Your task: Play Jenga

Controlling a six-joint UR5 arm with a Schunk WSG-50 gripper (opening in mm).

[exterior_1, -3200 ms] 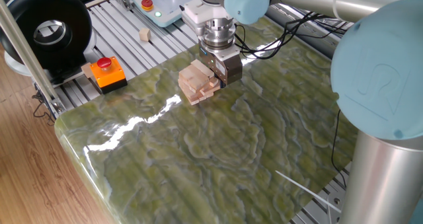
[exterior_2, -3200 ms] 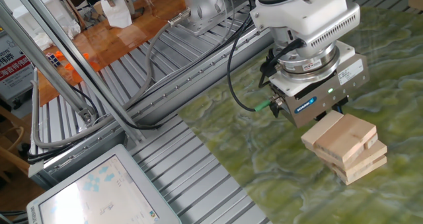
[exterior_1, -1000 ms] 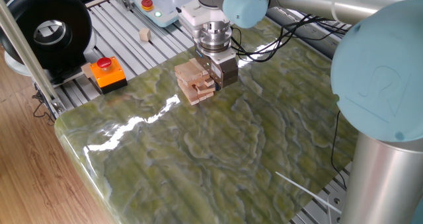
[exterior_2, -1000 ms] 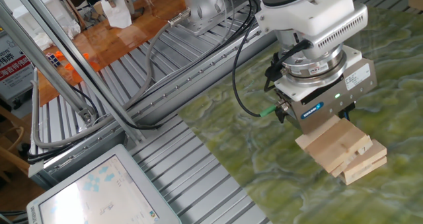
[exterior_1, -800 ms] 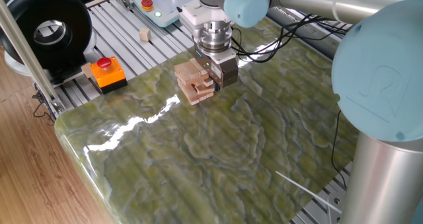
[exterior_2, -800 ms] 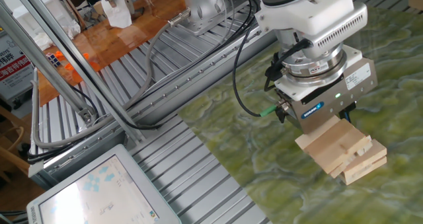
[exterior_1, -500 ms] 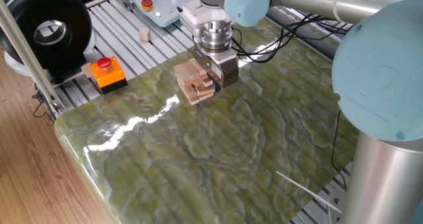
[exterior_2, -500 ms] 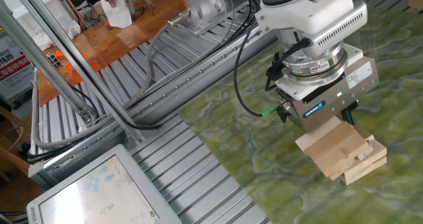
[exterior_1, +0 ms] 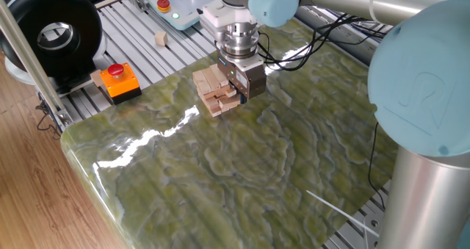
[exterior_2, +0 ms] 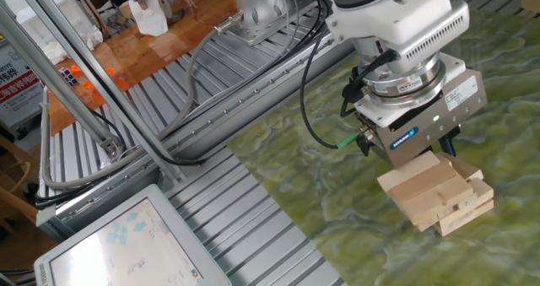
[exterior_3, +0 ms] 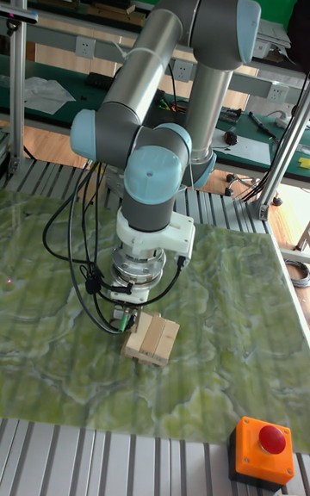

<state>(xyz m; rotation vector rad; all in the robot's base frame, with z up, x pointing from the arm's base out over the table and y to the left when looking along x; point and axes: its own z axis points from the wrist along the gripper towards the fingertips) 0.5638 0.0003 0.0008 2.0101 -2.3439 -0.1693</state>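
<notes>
One low stack of pale wooden Jenga bars [exterior_2: 434,198] sits on the green marbled worktop [exterior_1: 242,168], right beside the grey two-finger end effector [exterior_2: 445,151]. Its fingertips appear to reach into the lower layers, but whether they clamp a bar cannot be told, since its body hides them. Any sideways drag could shear the already offset layers and topple the stack.

Bright even indoor light, white glare streaks on the glossy green table [exterior_1: 220,168], soft faint shadows, sharp focus, mild wide-angle bending at edges
</notes>
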